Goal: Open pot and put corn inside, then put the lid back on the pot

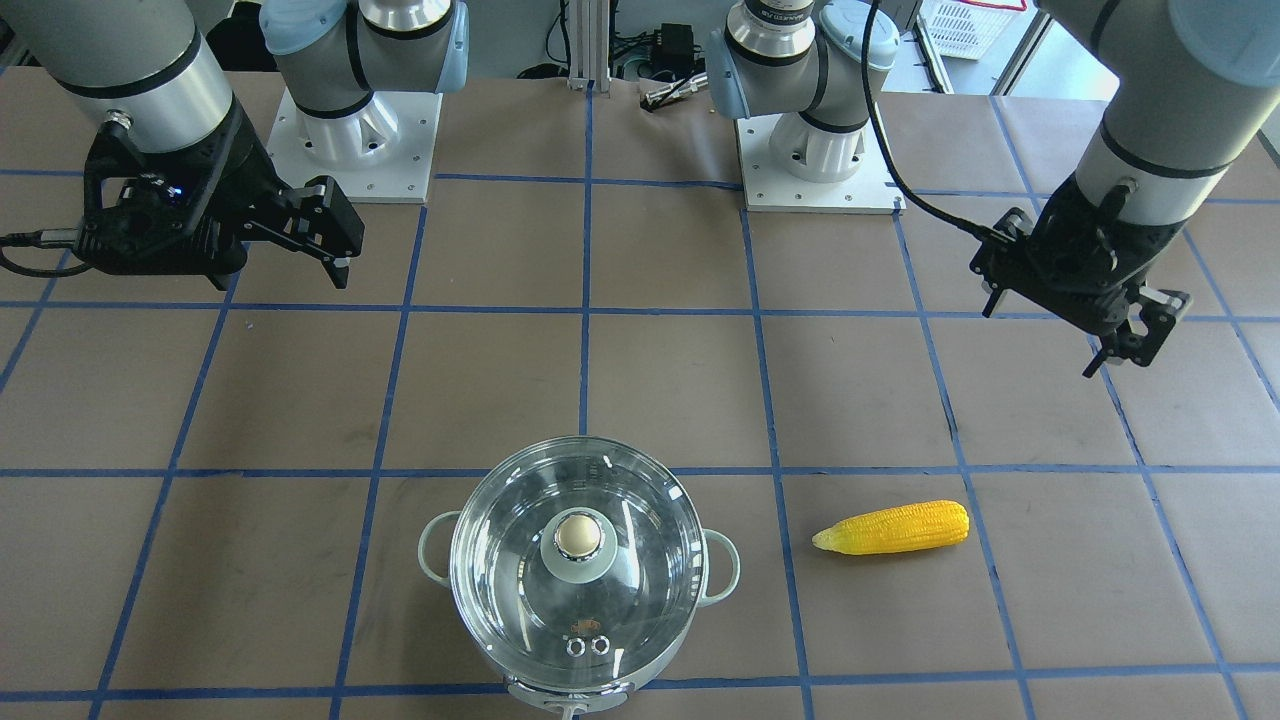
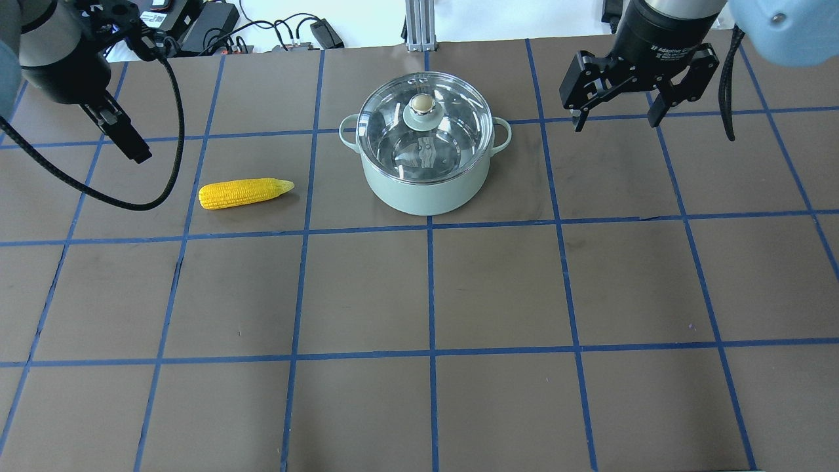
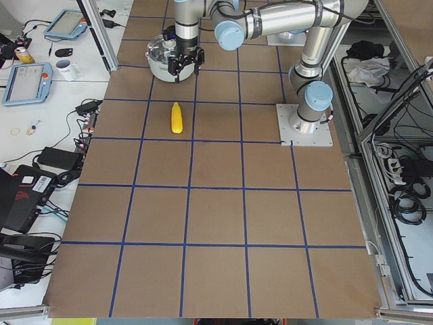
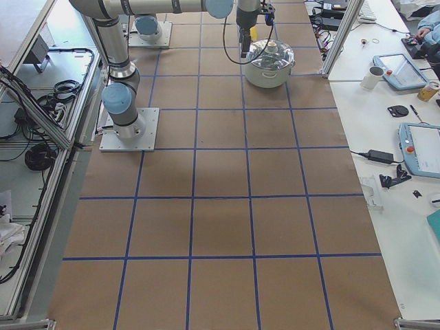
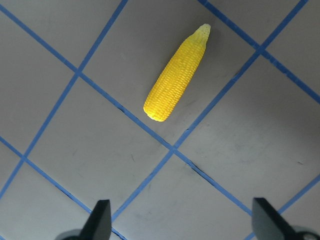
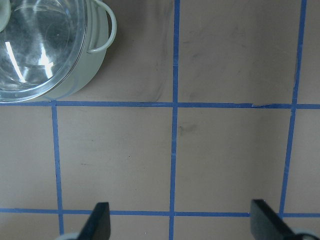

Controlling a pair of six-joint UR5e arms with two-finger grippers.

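lidded pot, corn lying loose, both grippers empty
the lid (image 2: pixel 426 128) sits closed on the pot (image 2: pixel 426 190), its knob (image 2: pixel 423 103) upright at the centre. the corn (image 2: pixel 246 193) lies flat on the table (image 2: pixel 498 288), well apart from the pot on the side nearer the left arm, pale tip pointing at the pot. the left gripper (image 5: pixel 182 220) hangs in the air farther from the pot than the corn, fingers spread wide, holding nothing. the right gripper (image 2: pixel 616 122) hangs off the pot's opposite side, likewise spread and empty.

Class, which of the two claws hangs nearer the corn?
The left claw: it hangs on the corn's side of the pot; the right claw is across the pot.
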